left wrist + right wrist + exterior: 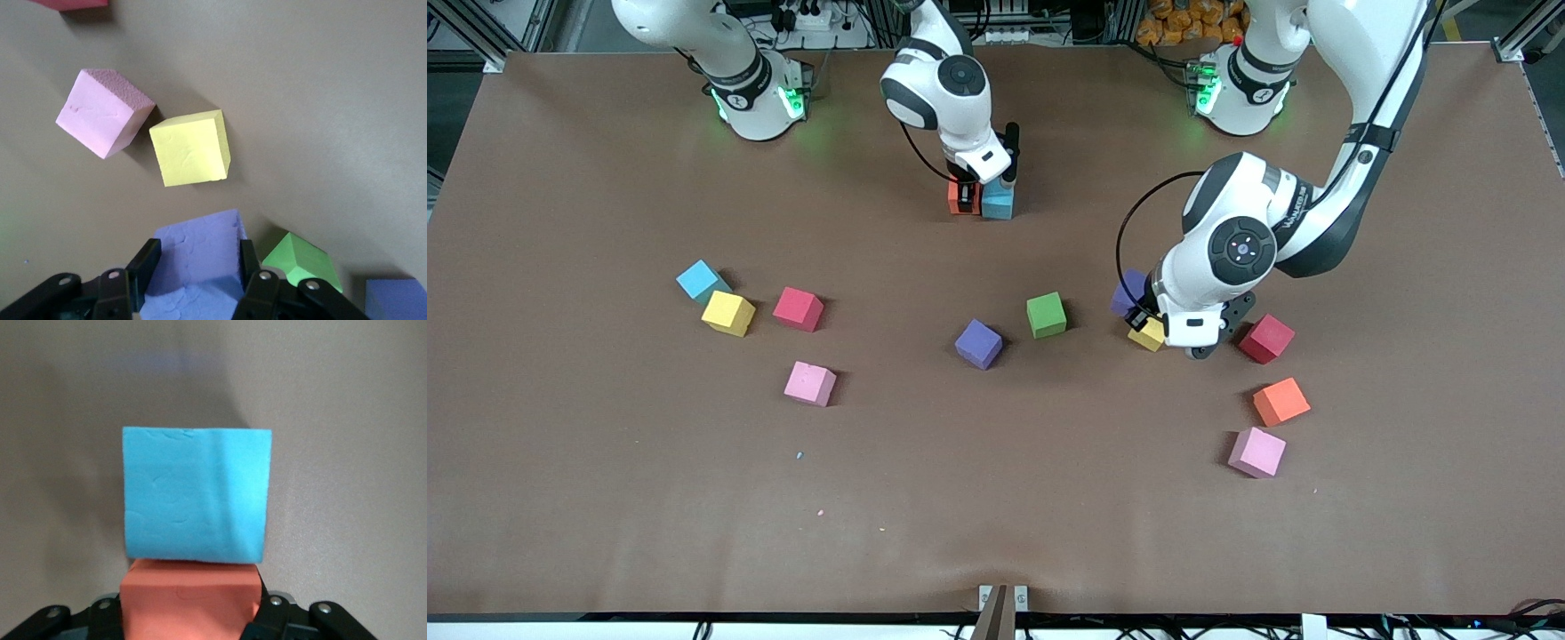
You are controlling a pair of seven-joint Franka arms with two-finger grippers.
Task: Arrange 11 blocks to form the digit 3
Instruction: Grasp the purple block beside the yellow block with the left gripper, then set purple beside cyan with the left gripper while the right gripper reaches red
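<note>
My right gripper (964, 192) is shut on an orange block (962, 197) that touches a light blue block (997, 203), toward the robots' end of the table, mid-width. In the right wrist view the orange block (190, 603) fills the right gripper (190, 617), flush against the light blue block (197, 493). My left gripper (1138, 311) is shut on a purple block (1129, 290) over a yellow block (1147, 335). The left wrist view shows the left gripper (197, 257) clamping the purple block (200, 253) between both fingers. No digit 3 is in view.
Loose blocks lie scattered: light blue (698, 280), yellow (728, 313), red (798, 308) and pink (810, 383) toward the right arm's end; purple (978, 344) and green (1047, 315) mid-table; red (1265, 338), orange (1281, 401) and pink (1256, 452) toward the left arm's end.
</note>
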